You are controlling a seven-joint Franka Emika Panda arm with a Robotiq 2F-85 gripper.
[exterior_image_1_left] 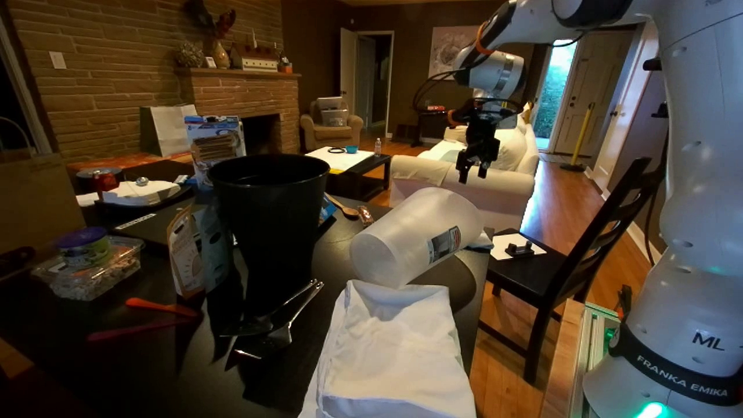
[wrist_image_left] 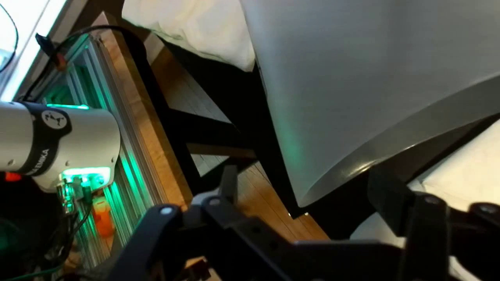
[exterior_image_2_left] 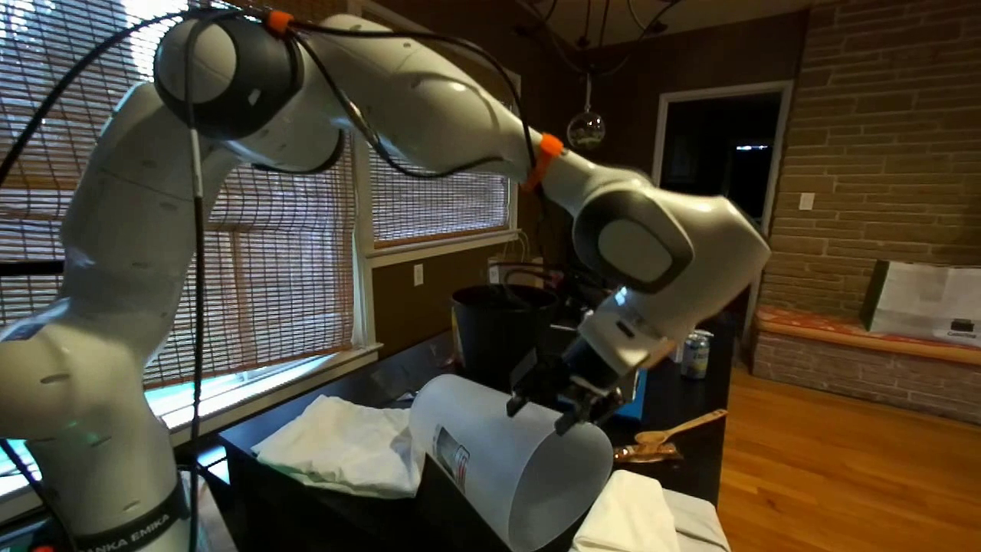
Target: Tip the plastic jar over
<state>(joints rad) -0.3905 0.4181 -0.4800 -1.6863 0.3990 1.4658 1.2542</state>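
Observation:
The plastic jar (exterior_image_1_left: 415,238) is translucent whitish with a small dark label. It lies on its side on the black table in both exterior views. In an exterior view, its open mouth end faces the camera and its body (exterior_image_2_left: 483,437) lies between two white cloths. In the wrist view, the jar's wall and rim (wrist_image_left: 351,86) fill the upper right. My gripper (exterior_image_1_left: 472,172) is open with nothing between its fingers. It hangs above the mouth end of the jar (exterior_image_2_left: 539,415). In the wrist view, its fingers (wrist_image_left: 306,189) are spread wide near the rim; contact cannot be told.
A black bucket (exterior_image_1_left: 270,215) stands beside the jar. A white folded cloth (exterior_image_1_left: 395,354) lies near the jar's base, and another cloth (exterior_image_2_left: 632,514) near its mouth. Metal tongs (exterior_image_1_left: 284,325), a wooden spoon (exterior_image_2_left: 682,427) and a can (exterior_image_2_left: 696,354) are on the table. A chair (exterior_image_1_left: 572,261) stands alongside.

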